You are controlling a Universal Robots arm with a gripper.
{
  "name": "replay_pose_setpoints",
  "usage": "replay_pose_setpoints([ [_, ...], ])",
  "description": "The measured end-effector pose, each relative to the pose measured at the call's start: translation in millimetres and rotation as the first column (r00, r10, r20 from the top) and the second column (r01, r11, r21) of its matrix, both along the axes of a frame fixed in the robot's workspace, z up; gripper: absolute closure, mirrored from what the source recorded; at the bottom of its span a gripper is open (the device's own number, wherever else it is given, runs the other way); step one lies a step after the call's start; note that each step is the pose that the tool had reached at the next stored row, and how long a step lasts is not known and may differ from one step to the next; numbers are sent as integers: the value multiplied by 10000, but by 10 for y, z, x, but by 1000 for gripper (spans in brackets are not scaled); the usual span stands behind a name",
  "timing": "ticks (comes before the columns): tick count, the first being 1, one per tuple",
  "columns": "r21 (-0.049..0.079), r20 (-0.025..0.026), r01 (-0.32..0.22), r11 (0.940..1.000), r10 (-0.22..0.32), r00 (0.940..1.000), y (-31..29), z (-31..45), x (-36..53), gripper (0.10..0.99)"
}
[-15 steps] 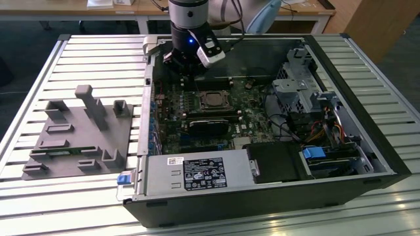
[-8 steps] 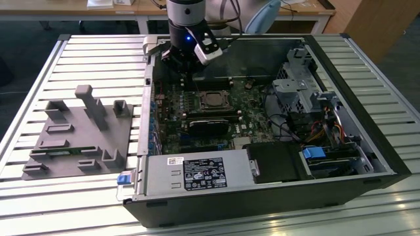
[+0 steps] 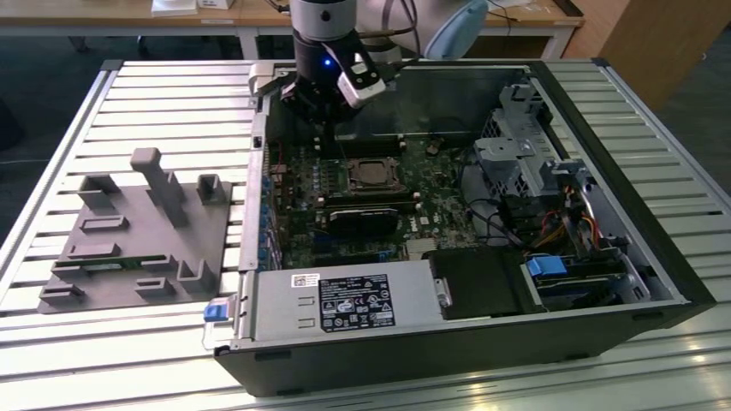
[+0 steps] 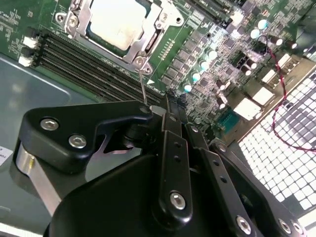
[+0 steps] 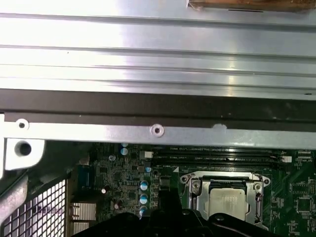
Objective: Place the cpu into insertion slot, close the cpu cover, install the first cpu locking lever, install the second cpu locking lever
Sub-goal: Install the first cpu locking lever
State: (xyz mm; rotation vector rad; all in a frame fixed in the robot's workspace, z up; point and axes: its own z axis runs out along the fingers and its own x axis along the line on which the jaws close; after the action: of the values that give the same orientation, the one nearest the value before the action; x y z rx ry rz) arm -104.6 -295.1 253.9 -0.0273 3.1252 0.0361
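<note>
Slatted metal surface carries an open computer case lying on its side, so the green circuit board faces up and your arm can come at it from above; a grey fixture tray sits close beside it, on the exterior view's left. The cpu lies in the insertion slot near the board's middle; the cpu cover is folded flat over it, its window framing the silver top, which reads as the chip seated and pinned. One thin locking lever stands upright at the cover's corner, unlatched by the look of it. Your arm hangs nearly vertical inside the case; the pincer points down just beside that lever; it is shut, but you cannot tell whether it has hold of anything.
</note>
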Motion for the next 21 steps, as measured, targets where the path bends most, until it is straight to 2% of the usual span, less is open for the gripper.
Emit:
replay_pose_setpoints([
  [5,0,0,0,10000,0,10000,35,0,0,980],
  [10,2,-4,-1,10000,1,10000,42,-1,31,980],
  [14,2,-17,1,10000,-1,10000,44,-1,107,980],
  [21,2,-63,0,10000,0,10000,54,-12,310,980],
])
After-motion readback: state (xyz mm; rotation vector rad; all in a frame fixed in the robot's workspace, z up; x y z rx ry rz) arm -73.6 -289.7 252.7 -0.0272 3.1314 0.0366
